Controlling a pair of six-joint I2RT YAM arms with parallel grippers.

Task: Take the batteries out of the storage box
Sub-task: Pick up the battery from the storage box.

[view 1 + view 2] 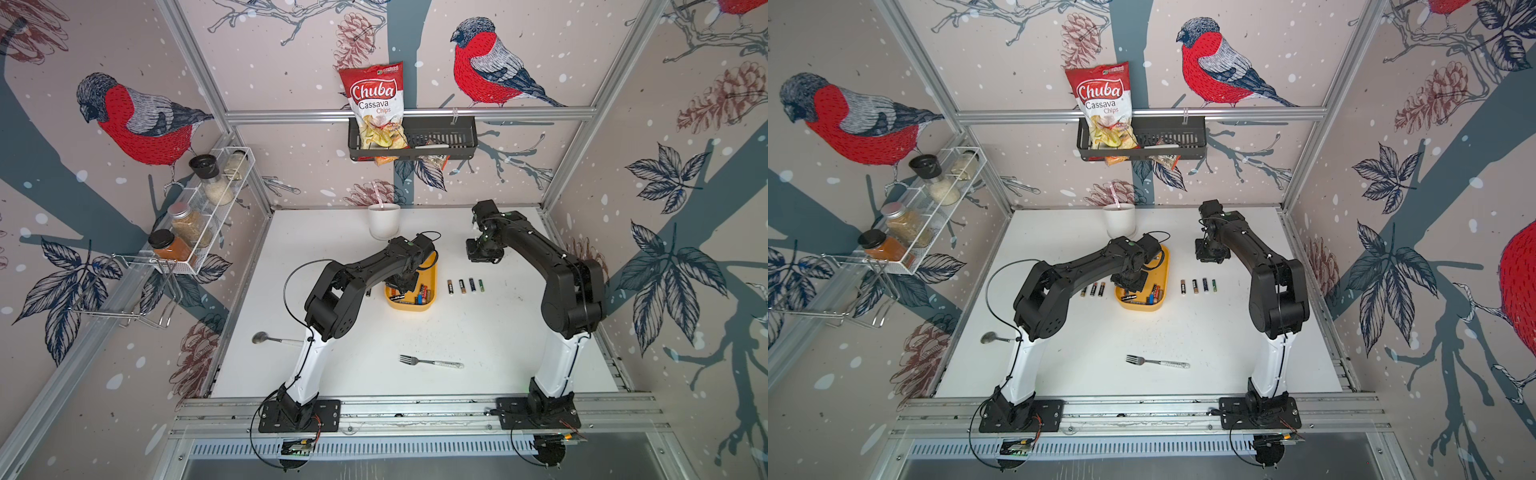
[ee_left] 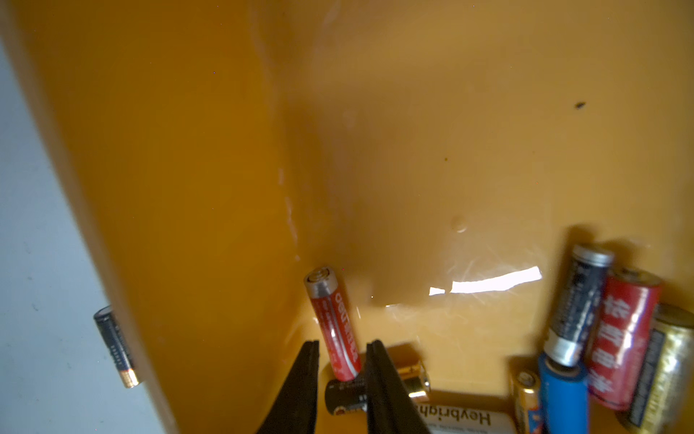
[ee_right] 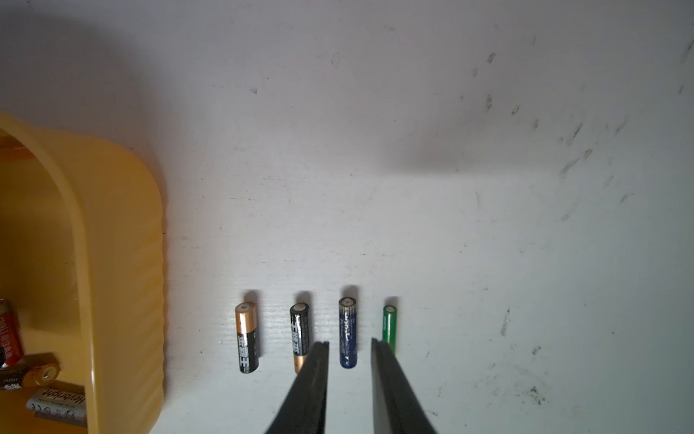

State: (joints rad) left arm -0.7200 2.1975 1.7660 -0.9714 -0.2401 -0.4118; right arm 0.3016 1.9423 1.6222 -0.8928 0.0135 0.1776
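The yellow storage box (image 1: 409, 308) sat mid-surface (image 1: 478, 332), batteries heaped at its near end. The left wrist view had the left tool (image 2: 343, 342) down inside it, jaws slightly apart astride the end of a red battery (image 2: 332, 319), box floor showing beside one finger (image 2: 300, 379). A white battery (image 2: 462, 419) read "Heybright"; a fatter red cell (image 2: 619, 338) bore Chinese characters. The right tool (image 3: 349, 342), narrowly parted and empty, hung over a row of four batteries (image 1: 461, 285) right of the box. A top view showed three batteries (image 1: 1094, 288) left of it; the left wrist view caught only one of them. The bag (image 1: 374, 99) in the wall basket (image 1: 449, 137) read "Chuba Cassava Chips".
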